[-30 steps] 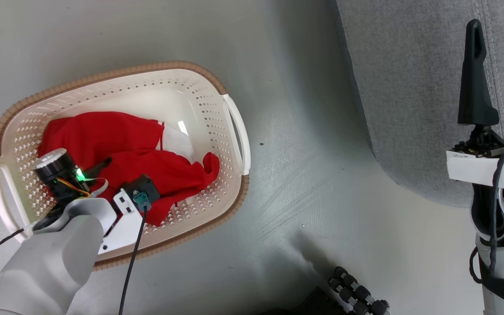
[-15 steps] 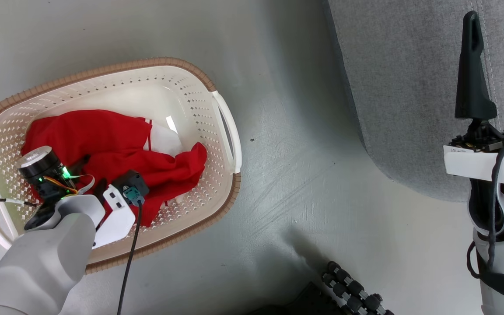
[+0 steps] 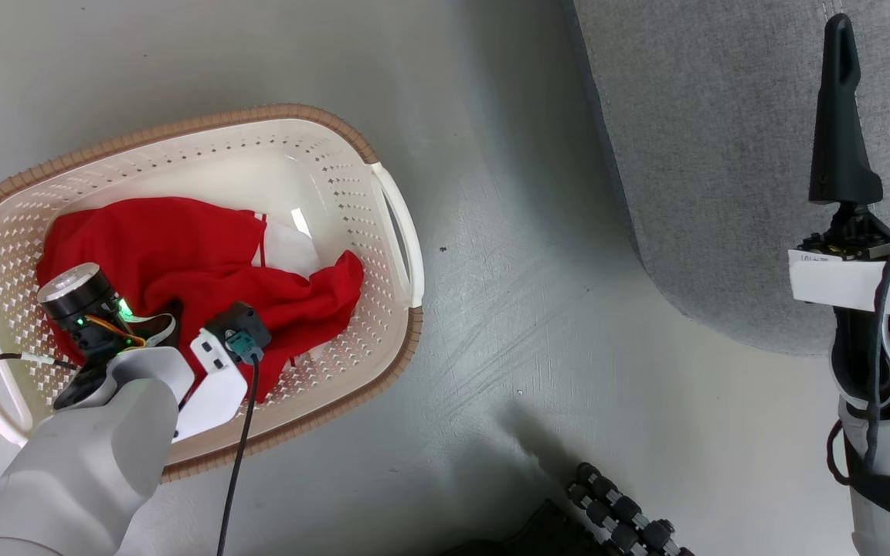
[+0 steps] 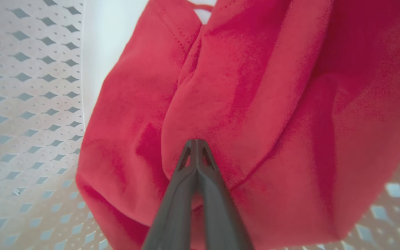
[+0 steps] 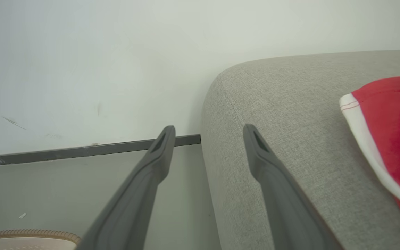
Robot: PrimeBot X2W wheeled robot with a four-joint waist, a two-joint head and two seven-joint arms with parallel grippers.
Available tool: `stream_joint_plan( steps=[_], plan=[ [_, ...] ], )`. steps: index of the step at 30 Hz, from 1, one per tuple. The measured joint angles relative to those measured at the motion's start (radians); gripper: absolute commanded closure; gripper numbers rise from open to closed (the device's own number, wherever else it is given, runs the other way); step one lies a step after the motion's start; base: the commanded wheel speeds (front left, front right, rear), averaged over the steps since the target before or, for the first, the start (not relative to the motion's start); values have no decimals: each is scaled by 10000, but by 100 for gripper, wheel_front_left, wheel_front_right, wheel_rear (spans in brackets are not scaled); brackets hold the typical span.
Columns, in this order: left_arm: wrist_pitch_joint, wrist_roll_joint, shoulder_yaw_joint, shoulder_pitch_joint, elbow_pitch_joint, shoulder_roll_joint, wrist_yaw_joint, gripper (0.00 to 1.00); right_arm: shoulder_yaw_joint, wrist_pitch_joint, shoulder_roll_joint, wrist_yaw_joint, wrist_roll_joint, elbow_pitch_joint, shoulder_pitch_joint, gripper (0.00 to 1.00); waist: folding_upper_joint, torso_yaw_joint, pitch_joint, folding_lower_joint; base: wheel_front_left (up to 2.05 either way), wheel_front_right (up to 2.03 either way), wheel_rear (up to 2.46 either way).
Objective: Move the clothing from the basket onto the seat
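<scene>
The cream basket (image 3: 395, 224) with a brown rim stands on the floor at the left of the head view. Red clothing (image 3: 182, 247) lies bunched inside it. My left arm (image 3: 144, 363) reaches down into the basket. In the left wrist view my left gripper (image 4: 196, 144) is shut, its bare tips together above the red clothing (image 4: 248, 97) beside the perforated basket wall (image 4: 30, 104). My right gripper (image 3: 880, 23) stands open over the grey seat (image 3: 708, 154). The right wrist view shows that right gripper (image 5: 208, 133) empty, and a red garment with white trim (image 5: 391, 132) lying on the seat (image 5: 290, 114).
Grey floor (image 3: 538, 309) separates the basket from the seat. A dark ribbed part (image 3: 623, 510) shows at the bottom edge of the head view. A pale wall with a dark skirting strip (image 5: 64, 152) runs behind the seat. The basket rim (image 5: 26, 234) peeks in at the lower left.
My left gripper has closed above the red fabric in the basket. The head camera has shifted a little, moving the whole picture leftward. The right gripper has stayed open.
</scene>
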Motion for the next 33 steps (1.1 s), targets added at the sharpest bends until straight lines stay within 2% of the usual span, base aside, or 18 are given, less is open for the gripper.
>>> stream_joint_plan(
  steps=[10, 17, 27, 28, 30, 33],
  plan=[
    [-788, -591, 485, -156, -541, -351, 395, 100, -245, 0, 0, 0, 2, 50, -19, 0, 0, 208, -146, 0, 0, 0, 0],
    [-1379, -997, 817, -141, -924, -330, 646, 100, -307, 0, 0, 0, 82, 58, -27, 0, 0, 494, -256, 0, 0, 0, 0],
    [-2305, -1643, 1406, 189, -1666, -431, 1244, 100, -416, 0, -2, 0, -128, 79, -74, 0, 0, 919, -579, 0, 0, 0, 0],
    [-2405, -1703, 1476, 227, -1772, -462, 1306, 96, -422, -2, -2, 0, -159, 79, -126, 0, 0, 961, -621, 0, 0, 0, 0],
    [-2591, -1778, 1565, 304, -1973, -531, 1455, 75, -426, -2, -6, 0, -221, 77, -247, 0, 0, 1044, -708, 0, 0, 0, 0],
    [-2874, -1850, 1699, 342, -2309, -610, 1651, 27, -418, -2, -8, 0, -293, 77, -253, 0, 0, 1178, -855, 0, 0, 0, 0]
  ],
)
